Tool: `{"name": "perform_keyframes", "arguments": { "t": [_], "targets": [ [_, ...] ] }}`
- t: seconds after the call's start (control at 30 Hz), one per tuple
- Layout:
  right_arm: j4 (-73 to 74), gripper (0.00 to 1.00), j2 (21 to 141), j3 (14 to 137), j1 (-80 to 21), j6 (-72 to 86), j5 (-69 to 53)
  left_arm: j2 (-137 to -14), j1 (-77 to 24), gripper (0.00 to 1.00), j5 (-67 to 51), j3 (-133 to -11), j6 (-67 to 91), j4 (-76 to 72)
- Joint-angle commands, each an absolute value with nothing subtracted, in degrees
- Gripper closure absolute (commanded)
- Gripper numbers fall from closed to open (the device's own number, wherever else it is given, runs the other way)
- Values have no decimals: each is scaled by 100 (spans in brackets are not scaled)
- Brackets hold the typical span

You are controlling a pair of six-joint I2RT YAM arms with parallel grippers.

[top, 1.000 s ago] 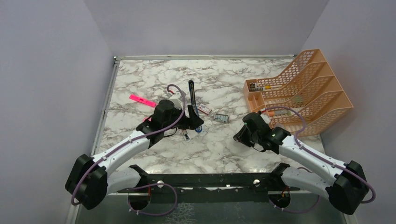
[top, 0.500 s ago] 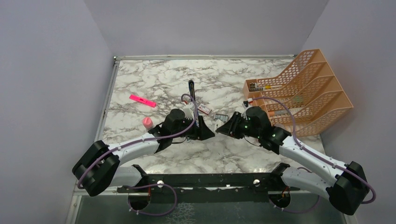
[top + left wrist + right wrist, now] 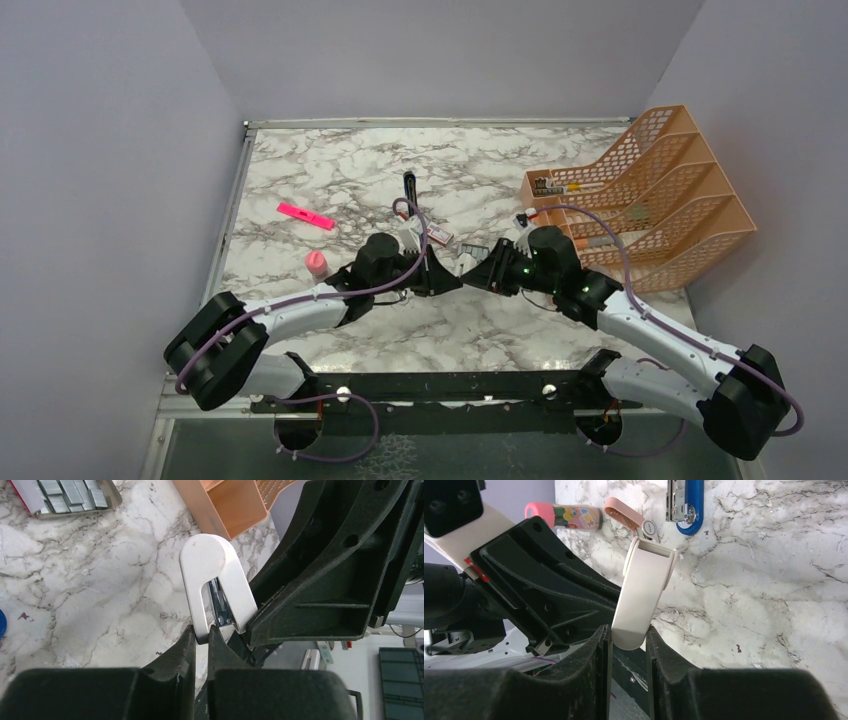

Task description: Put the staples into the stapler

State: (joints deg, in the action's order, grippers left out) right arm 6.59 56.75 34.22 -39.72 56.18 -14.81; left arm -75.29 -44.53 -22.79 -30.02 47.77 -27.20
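Left hand and right hand are both clamped on one white piece, meeting mid-table. Staples sit in their open box, apart from the left hand. Stapler is the white piece held in both hands.

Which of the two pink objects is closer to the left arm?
The short, stubby pink object; the slim pink marker lies farther back.

Pink marker, pink-capped tube and orange mesh rack on marble table; white piece mid-air.
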Motion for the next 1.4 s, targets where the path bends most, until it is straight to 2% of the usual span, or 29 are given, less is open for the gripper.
{"name": "perform_keyframes", "arguments": {
  "t": [0.0, 0.2, 0.4, 0.57, 0.8, 0.87, 0.97, 1.07, 1.2, 1.37],
  "targets": [
    [778, 81, 5656, 3713, -3973, 5512, -1681, -7653, -4438, 100, -2187, -2911, 4492, -2752],
    [1657, 81, 5592, 4092, -3756, 5334, -1661, -7405, -4430, 100, -1933, -2740, 3808, -2552],
    [1944, 81, 5492, 4202, -3382, 5256, -1819, -7075, -4422, 100, -1596, -2835, 3260, -1949],
    [2366, 76, 5553, 4363, -3290, 5238, -1254, -6780, -4421, 100, -1704, -2848, 2920, -1858],
    [2480, 56, 5557, 4559, -3278, 5158, -401, -6528, -4422, 100, -2162, -2845, 2645, -1800],
    [2260, 50, 5621, 4523, -3279, 4969, -607, -6499, -4426, 100, -2222, -2871, 2649, -1802],
    [1737, 31, 5687, 4326, -3278, 4855, -1259, -6520, -4421, 100, -2127, -2933, 2793, -1802],
    [1219, 22, 5777, 4055, -3278, 4878, -1973, -6646, -4421, 100, -2018, -3030, 2987, -1837],
    [437, 16, 5863, 3744, -3279, 4962, -2431, -6878, -4429, 100, -2057, -3148, 3189, -1967],
    [51, 16, 6137, 3656, -3278, 4990, -2356, -7095, -4429, 100, -2188, -3284, 3199, -2021]
  ]
}}
